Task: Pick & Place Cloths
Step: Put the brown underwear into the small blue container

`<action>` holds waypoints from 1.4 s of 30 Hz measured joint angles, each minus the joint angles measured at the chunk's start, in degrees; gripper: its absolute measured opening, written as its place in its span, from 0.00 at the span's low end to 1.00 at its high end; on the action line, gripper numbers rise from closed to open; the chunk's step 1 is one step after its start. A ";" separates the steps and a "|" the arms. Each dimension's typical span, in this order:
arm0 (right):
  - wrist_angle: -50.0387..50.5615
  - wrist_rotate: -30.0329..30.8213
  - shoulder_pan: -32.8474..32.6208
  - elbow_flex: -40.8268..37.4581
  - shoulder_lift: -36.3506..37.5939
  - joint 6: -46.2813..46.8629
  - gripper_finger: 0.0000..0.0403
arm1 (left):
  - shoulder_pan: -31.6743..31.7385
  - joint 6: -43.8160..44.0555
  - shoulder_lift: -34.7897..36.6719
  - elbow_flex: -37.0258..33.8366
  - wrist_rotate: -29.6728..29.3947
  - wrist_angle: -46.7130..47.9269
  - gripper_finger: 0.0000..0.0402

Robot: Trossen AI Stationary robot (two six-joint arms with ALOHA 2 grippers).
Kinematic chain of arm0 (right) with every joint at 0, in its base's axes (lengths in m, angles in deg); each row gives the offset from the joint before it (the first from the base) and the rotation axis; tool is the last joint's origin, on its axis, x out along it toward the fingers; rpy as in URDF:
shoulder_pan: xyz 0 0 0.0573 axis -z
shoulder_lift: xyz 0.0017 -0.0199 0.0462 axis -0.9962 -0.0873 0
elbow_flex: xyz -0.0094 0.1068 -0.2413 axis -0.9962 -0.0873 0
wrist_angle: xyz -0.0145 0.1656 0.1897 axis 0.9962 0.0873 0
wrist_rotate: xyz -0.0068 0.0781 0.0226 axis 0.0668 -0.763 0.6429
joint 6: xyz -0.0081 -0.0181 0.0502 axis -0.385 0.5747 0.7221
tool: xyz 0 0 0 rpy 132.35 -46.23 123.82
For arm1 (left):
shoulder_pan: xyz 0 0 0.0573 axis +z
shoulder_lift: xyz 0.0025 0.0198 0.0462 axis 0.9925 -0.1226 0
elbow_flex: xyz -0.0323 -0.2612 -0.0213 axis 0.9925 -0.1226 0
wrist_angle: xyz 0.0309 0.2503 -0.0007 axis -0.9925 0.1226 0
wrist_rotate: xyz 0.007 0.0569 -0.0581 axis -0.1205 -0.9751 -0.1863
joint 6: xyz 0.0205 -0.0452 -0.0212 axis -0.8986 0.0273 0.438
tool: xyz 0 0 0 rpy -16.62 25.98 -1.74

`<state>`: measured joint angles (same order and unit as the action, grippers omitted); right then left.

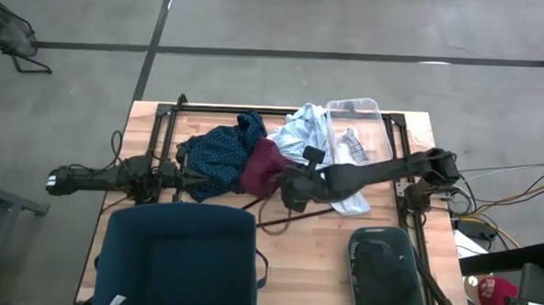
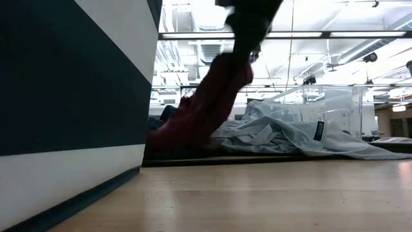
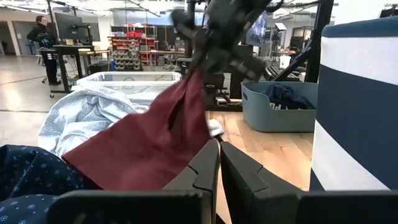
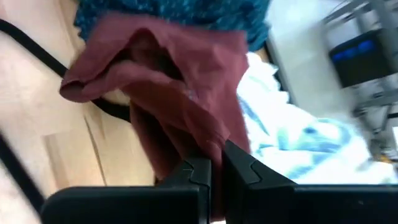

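We note the right gripper (image 1: pixel 295 192) pinched tight on the maroon piece (image 1: pixel 262 166), near the table's middle. In the low view the maroon cloth hangs stretched from the gripper (image 2: pixel 248 29) above down to the pile, its lower end on the table. In the right wrist view the fabric bunches right at the fingertips (image 4: pixel 214 163). Around it lie the navy dotted shirt (image 1: pixel 218 155) on the left and the pale blue-white shirt (image 1: pixel 302 131) behind, partly against the clear bin (image 1: pixel 378 116). The left gripper (image 1: pixel 186 177) waits at the navy shirt's edge, fingers pressed together on nothing.

Step in hand, as we judge it: lift-out of the maroon piece. Next move calls for raising it clear of the neighbouring garments, then carrying it to the dark blue fabric bin (image 1: pixel 175 259), the likely drop point.
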<state>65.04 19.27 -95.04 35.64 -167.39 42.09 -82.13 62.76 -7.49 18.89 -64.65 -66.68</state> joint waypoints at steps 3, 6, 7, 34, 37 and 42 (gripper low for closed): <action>8.24 4.37 -3.76 5.17 0.42 3.52 0.02 | 0.01 -0.01 0.00 0.00 0.00 0.00 0.06; 15.51 8.51 -7.48 9.59 1.27 8.18 0.02 | 0.00 0.00 0.00 0.00 -0.01 0.00 0.06; 17.33 9.57 -8.71 10.99 1.55 9.52 0.02 | 0.00 -0.01 0.01 0.00 -0.01 0.00 0.06; 37.35 13.61 -44.68 43.13 2.69 22.43 0.02 | 0.01 0.00 0.02 0.00 0.00 0.00 0.06; 37.55 12.80 -48.94 43.03 3.64 23.08 0.02 | 0.00 0.00 0.02 0.00 -0.01 -0.01 0.06; 37.53 9.93 -54.56 42.99 5.69 28.55 0.02 | -0.01 -0.01 0.01 0.00 -0.02 -0.03 0.06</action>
<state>102.56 29.20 -149.60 78.62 -161.69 70.64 -82.14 62.75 -7.48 18.89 -64.67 -66.71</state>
